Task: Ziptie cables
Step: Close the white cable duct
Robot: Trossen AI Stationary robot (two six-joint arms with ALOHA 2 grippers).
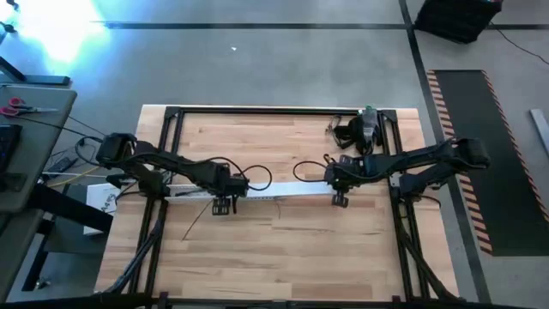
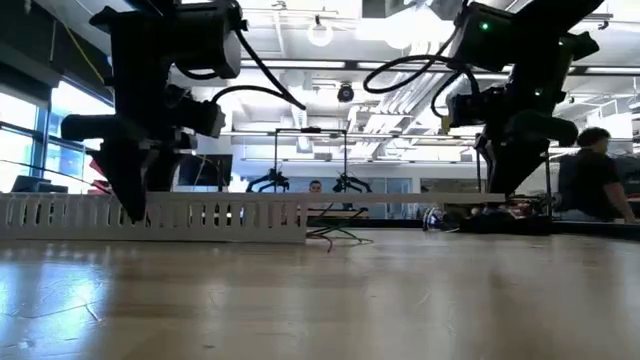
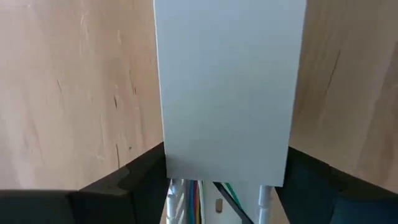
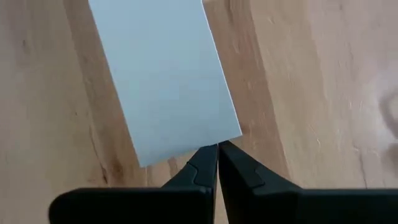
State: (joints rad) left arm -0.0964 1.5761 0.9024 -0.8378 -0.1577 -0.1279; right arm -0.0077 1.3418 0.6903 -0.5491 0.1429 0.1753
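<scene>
We take the slotted channel (image 2: 155, 218) as our landmark: a long white piece lying across the middle of the wooden table (image 1: 283, 249). Nearest us in the low view, the left gripper (image 1: 225, 204) stands right over the channel, about midway along it. Its fingers (image 3: 124, 183) sit spread either side of a flat white cover strip (image 3: 227, 87), though we cannot tell whether they press on it. Inside the channel, just beneath that strip's end, we see the cables (image 3: 194, 202), a bunch of coloured and dark wires; a few loose wire ends (image 2: 335, 238) poke out past the channel's end. Beyond that end, the right gripper (image 1: 340, 199) has its fingers pinched together on the corner of the cover strip's far end. Farther off, behind the table, a person (image 2: 590, 180) sits.
</scene>
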